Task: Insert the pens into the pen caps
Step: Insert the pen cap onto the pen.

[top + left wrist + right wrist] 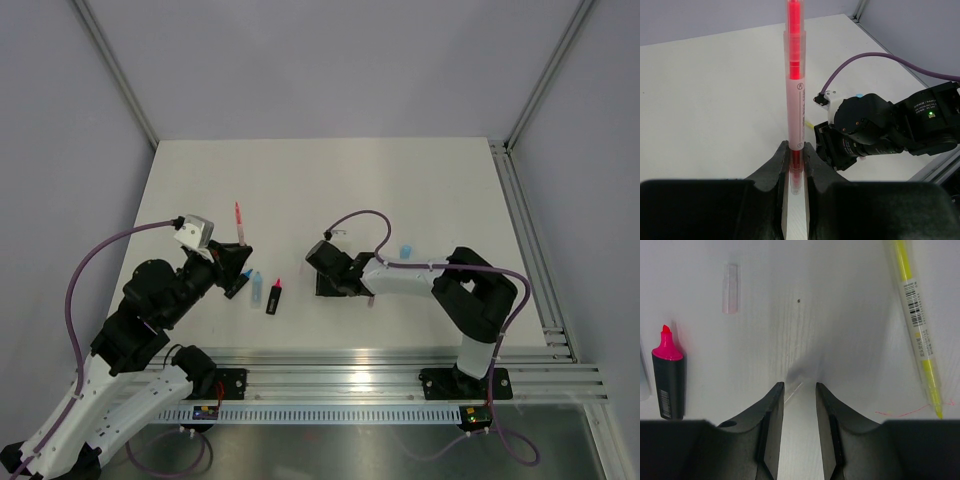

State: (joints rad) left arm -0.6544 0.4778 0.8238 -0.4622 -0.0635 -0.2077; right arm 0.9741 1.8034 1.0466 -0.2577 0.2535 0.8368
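Observation:
My left gripper [236, 262] [796, 150] is shut on the lower end of a thin red-pink pen [795, 75], which sticks straight out beyond the fingertips [238, 215]. My right gripper [330, 272] [799, 386] hangs low over the table at centre, jaws apart with only bare table between them. In the right wrist view a black pen with a pink tip [667, 375] lies to its left, a yellow pen [917, 325] to its right, and a small clear pen cap [730, 288] further ahead. A light-blue pen cap [406, 252] stands behind the right arm.
A pale-blue pen [257, 289] and the black pink-tipped pen [274, 297] lie side by side between the two grippers. Metal rails [400, 375] run along the table's near edge and up its right side. The right arm's wrist [865, 130] fills the right of the left wrist view.

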